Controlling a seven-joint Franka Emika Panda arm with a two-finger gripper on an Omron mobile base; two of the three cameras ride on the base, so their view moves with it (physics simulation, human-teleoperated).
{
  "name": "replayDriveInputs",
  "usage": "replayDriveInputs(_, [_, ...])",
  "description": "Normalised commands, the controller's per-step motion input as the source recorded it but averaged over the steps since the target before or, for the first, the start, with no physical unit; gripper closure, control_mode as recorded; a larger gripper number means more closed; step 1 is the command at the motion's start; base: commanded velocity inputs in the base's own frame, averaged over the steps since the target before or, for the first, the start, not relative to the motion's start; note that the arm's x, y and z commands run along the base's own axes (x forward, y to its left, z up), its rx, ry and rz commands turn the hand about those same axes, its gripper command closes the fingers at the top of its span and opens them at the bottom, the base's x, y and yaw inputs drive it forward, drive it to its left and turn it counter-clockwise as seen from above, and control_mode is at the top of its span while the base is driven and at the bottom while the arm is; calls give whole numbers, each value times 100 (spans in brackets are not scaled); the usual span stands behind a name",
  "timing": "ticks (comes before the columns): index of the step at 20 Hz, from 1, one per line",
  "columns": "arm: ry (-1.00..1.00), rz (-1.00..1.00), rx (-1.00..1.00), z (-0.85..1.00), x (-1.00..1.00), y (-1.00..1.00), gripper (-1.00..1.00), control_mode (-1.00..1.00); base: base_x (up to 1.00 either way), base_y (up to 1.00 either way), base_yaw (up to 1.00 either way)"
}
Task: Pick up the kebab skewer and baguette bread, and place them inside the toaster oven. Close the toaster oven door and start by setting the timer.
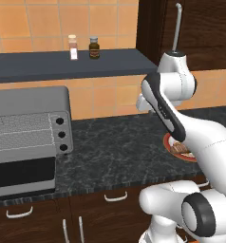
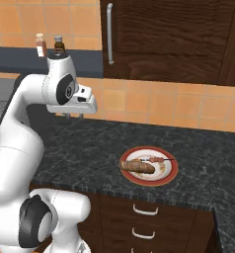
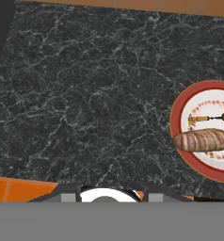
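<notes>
From the left base view, the oven [image 1: 32, 124] sits at the left end of the dark marble surface [image 1: 115, 147], its door [image 1: 22, 175] hanging open below the wire rack. Two small bottles [image 1: 84, 47] stand on the shelf above. The arm bends across the right side, hiding most of a red-rimmed plate [image 1: 174, 148] behind it.

From the right base view, the plate [image 2: 149, 165] lies in the open on the surface, well to the right of the arm's raised hand [image 2: 72, 101]. The baguette [image 2: 137, 167] rests across the plate's near side and the skewer [image 2: 156, 160] lies just behind it, both untouched.

In the hand view, the plate [image 3: 205, 129] sits at the right edge, baguette [image 3: 203, 140] and skewer [image 3: 212, 118] side by side on it, well off to the side of the fingers. I cannot tell whether the fingers are open or closed; nothing is between them.
</notes>
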Motion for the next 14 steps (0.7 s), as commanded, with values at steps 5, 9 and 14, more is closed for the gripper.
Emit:
replayDriveInputs(5, [0,0,0,0,0,0,-100,100,0,0,0])
replayDriveInputs(9, [0,0,0,0,0,0,-100,100,-1,51,-1])
replayDriveInputs(14, [0,0,0,0,0,0,-100,100,4,48,-1])
